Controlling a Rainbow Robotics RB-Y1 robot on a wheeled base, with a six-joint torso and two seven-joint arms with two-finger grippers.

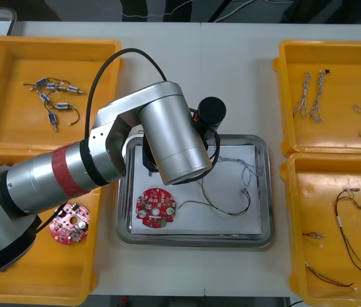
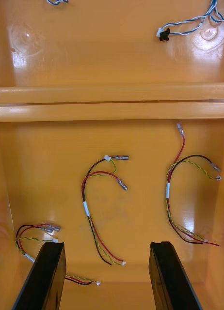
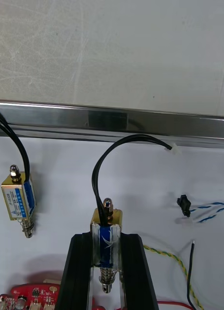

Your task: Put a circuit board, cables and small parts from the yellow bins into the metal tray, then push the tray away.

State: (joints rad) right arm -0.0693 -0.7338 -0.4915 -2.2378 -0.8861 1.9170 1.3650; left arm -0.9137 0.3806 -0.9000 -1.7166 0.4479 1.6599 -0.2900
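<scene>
Left end effector (image 3: 108,242) is pinching a small metal part (image 3: 106,227) between its fingers, and a black lead (image 3: 99,169) arcs off the part's top. It's over the white inside of the metal tray (image 1: 264,192), left half, between the circuit board (image 1: 156,208) and the far rim. I can't tell if the part is touching the tray floor.

A second small metal part (image 3: 18,198) lies on the tray beside the held one, not touching it. Also in the tray, right of the board, are a red and yellow cable (image 1: 231,210) and a blue and white cable (image 1: 244,167).

Right end effector (image 2: 106,247) has its fingers spread with nothing between them. It hangs above the near right bin (image 1: 295,192), over the red and yellow cables (image 2: 95,213) lying loose on the bin floor.

The tray sits mid-desk (image 1: 231,64) between the bins. The far left bin (image 1: 1,51) holds more small parts (image 1: 52,102), the near left bin (image 1: 14,288) holds a spare board (image 1: 69,224), and the far right bin (image 1: 289,51) holds blue and white cables (image 1: 311,89).
</scene>
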